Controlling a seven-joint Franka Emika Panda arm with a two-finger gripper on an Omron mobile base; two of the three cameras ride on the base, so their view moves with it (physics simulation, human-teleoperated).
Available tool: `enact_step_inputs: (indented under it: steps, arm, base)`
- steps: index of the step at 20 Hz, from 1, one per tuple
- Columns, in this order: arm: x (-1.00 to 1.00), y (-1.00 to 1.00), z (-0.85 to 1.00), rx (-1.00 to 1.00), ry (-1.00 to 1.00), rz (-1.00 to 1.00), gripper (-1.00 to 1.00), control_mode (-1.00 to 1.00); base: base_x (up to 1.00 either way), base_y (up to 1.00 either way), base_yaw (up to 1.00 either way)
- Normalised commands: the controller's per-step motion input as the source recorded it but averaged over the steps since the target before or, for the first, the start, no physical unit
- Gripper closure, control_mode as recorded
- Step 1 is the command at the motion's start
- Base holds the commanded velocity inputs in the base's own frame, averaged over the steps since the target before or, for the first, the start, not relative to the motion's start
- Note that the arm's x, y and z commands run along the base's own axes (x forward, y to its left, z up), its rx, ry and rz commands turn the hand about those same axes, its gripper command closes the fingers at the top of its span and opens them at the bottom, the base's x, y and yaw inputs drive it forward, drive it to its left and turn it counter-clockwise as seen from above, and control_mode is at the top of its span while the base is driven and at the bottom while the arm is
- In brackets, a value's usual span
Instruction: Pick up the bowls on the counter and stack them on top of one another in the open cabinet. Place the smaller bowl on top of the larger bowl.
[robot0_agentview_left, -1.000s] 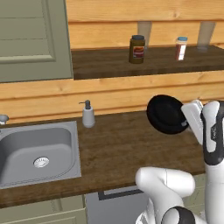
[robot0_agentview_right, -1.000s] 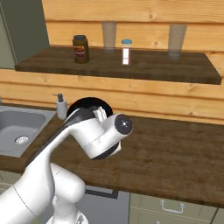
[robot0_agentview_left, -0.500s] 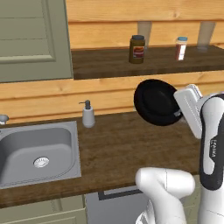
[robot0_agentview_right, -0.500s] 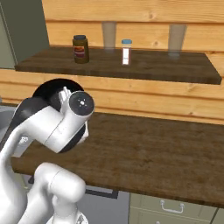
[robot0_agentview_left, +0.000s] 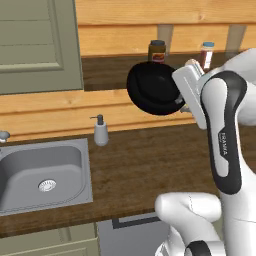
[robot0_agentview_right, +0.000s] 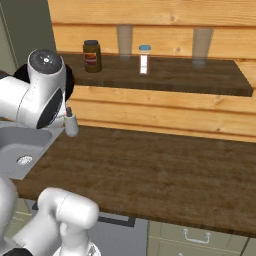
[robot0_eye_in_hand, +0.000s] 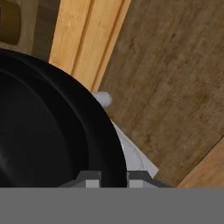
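**Bowl being carried toward the shelf**

The gripper (robot0_agentview_left: 184, 97) is holding a black bowl (robot0_agentview_left: 152, 88) by its rim, tilted almost on edge, in the air in front of the shelf (robot0_agentview_right: 165, 80) edge. In the hand view the rim (robot0_eye_in_hand: 109, 144) is passing between the two finger tips, so the jaws are closed narrowly on it. In the left base view the bowl is hanging at 6 o'clock from the jar (robot0_agentview_left: 157, 50), with the shaker (robot0_agentview_left: 205, 54) at 2 o'clock from it. Which of the two bowls this is cannot be told, as no second bowl is available for comparison. The counter (robot0_agentview_right: 150, 165) is lying well below.

Judged from this pose, the step is going best if the wrist is levelling the bowl before it enters the recess, is aiming for bare board left of the jar, and is lowering until the base is resting flat before the jaws are releasing. The soap bottle (robot0_agentview_left: 101, 131) is standing well clear.
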Motion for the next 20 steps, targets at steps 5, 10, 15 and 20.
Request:
enact_step_inputs:
  steps: [5, 10, 15, 20]
  arm:
    - [0.64, 0.00, 0.97, 0.00, 0.15, -0.08, 1.00, -1.00]
    - [0.83, 0.36, 0.25, 0.00, 0.18, -0.15, 1.00, -1.00]
    - [0.61, 0.32, 0.00, 0.00, 0.13, -0.14, 1.00, -1.00]
    - [0.33, 0.30, -0.08, 0.00, 0.04, -0.14, 1.00, -1.00]
  base:
    - [0.00, 0.00, 0.00]
    - [0.00, 0.00, 0.00]
    - [0.00, 0.00, 0.00]
    - [0.00, 0.00, 0.00]
